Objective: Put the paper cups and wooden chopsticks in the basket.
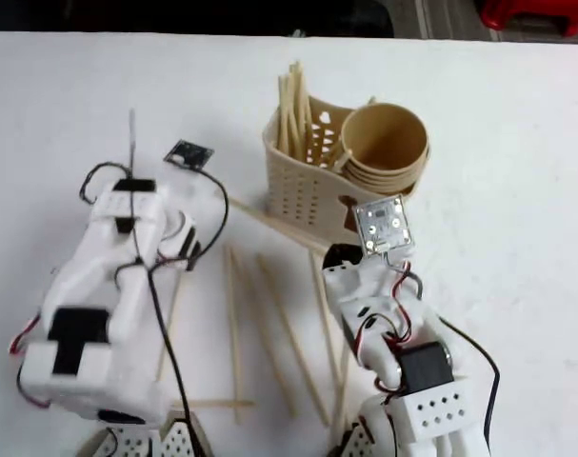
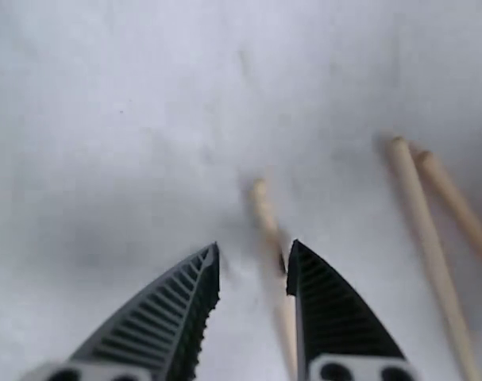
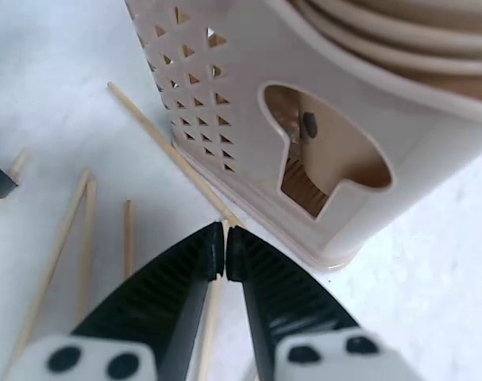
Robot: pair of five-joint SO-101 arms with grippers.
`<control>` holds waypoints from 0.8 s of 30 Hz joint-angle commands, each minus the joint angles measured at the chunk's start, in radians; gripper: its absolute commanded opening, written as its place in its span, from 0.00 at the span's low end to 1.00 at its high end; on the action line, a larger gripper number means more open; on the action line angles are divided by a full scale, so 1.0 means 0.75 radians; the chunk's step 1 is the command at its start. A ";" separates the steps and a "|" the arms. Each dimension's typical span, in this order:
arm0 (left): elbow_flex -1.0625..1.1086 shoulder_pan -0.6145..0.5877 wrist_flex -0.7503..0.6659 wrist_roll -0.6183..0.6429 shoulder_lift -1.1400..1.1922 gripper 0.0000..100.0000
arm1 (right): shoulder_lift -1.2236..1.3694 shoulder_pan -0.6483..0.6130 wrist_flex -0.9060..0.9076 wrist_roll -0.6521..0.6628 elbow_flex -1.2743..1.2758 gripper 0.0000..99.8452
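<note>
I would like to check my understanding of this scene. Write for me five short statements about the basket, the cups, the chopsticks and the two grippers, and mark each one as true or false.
1. The paper cups sit stacked inside the basket. True.
2. All the chopsticks are already in the basket. False: some stand in it, but several chopsticks lie on the table.
3. The left gripper is open, with one chopstick between its jaws. True.
4. The basket lies tipped on its side. False: it stands upright.
5. The right gripper is far from the basket. False: it is close beside the basket's wall.
</note>
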 commanded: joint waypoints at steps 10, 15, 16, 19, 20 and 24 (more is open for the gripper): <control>-0.618 -0.001 0.440 0.016 0.441 0.04 | -0.019 0.019 0.001 0.018 -0.010 0.02; -0.843 -0.007 0.595 0.016 0.439 0.02 | -0.019 0.019 0.001 0.018 -0.010 0.02; -0.892 -0.007 0.628 0.016 0.439 0.02 | -0.019 0.019 0.001 0.018 -0.010 0.02; -1.049 -0.003 0.743 0.016 0.439 0.02 | -0.019 0.019 0.001 0.018 -0.010 0.02; -1.111 -0.003 0.784 0.016 0.439 0.02 | -0.019 0.019 0.001 0.018 -0.010 0.02; -1.369 -0.003 0.914 0.018 0.439 0.02 | -0.019 0.019 0.001 0.018 -0.010 0.02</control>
